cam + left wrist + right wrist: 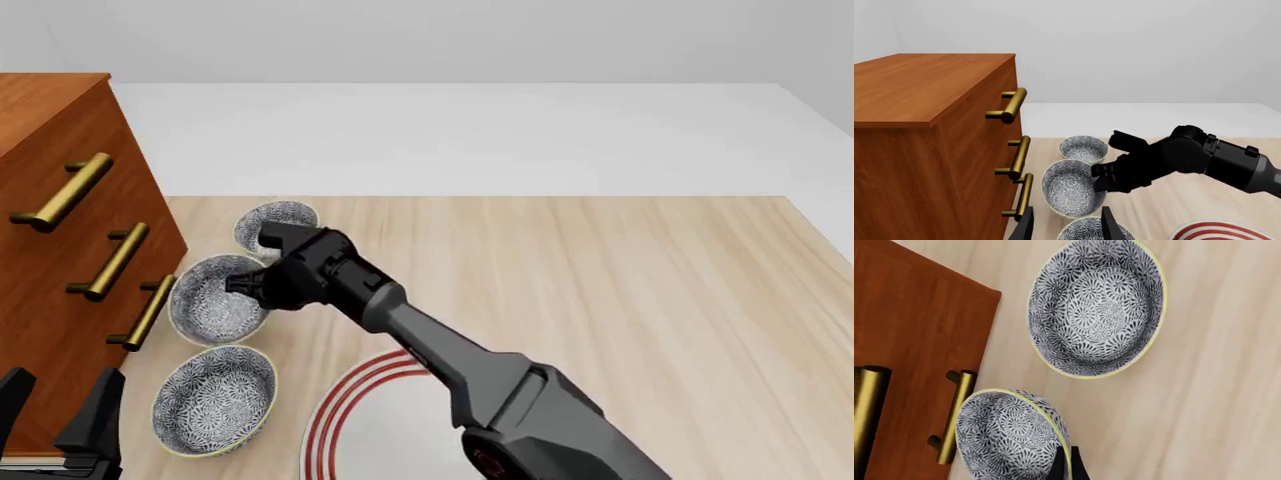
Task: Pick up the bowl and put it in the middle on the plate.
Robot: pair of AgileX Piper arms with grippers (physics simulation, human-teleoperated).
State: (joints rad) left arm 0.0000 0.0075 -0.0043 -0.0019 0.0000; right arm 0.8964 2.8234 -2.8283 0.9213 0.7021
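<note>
Three patterned bowls line up beside the cabinet. The middle bowl (214, 303) (1069, 187) (1004, 437) looks tipped, its inside facing the left wrist camera. My right gripper (254, 285) (1099, 176) (1066, 467) is shut on its rim on the side away from the cabinet. The plate (344, 405) (1214, 232), white with red rings, lies near the front of the table, partly hidden by the right arm. At the table's front left corner my left gripper (56, 412) (1067, 227) is open and holds nothing.
A wooden cabinet (54, 160) with brass handles (118, 262) stands just left of the bowls. The far bowl (276, 222) and the near bowl (214, 400) lie flat on the table. The right arm (454, 370) crosses over the plate.
</note>
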